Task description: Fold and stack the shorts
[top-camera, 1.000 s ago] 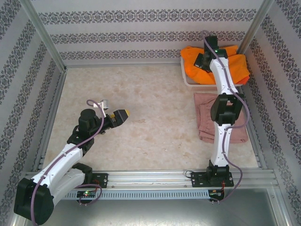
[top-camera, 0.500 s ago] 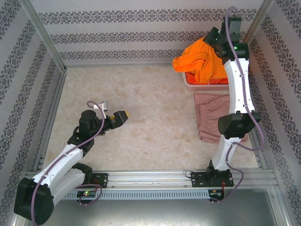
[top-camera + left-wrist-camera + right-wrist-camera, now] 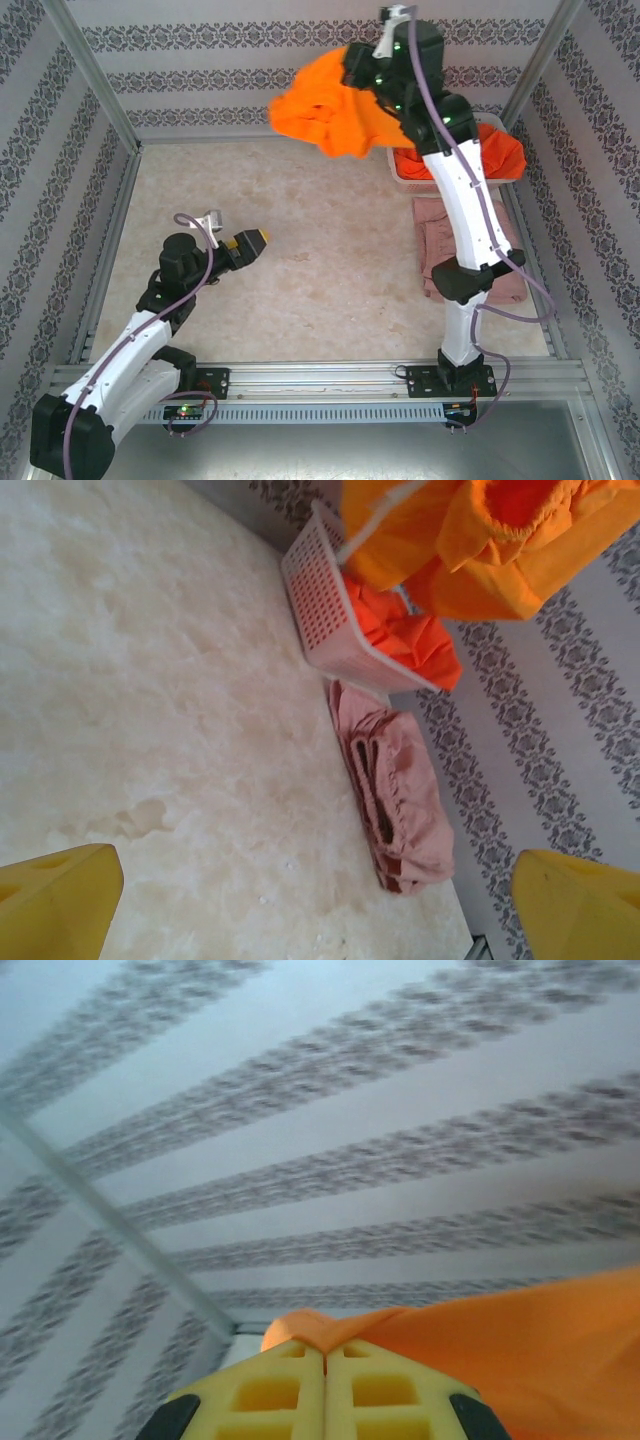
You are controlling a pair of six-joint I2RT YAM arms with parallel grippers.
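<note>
High over the table's back, my right gripper (image 3: 358,72) is shut on bright orange shorts (image 3: 322,108), which hang bunched below it. The right wrist view has the yellow fingertips (image 3: 325,1355) pressed together on a fold of that orange cloth (image 3: 500,1350). More orange shorts (image 3: 502,153) lie in the white basket (image 3: 405,172). Dusty pink shorts (image 3: 432,250) lie folded on the table in front of the basket, partly hidden by the right arm. My left gripper (image 3: 255,240) stands open low over the table's left, far from the cloth, its fingers (image 3: 60,895) wide apart.
The lattice basket (image 3: 320,610) stands in the back right corner against the patterned wall, orange cloth (image 3: 405,635) spilling over its rim. The pink shorts (image 3: 400,790) lie along the right wall. Metal frame posts and rails edge the marbled table (image 3: 300,260).
My right arm has lifted the orange shorts out of the basket, up and to the left. The left arm has shifted only slightly.
</note>
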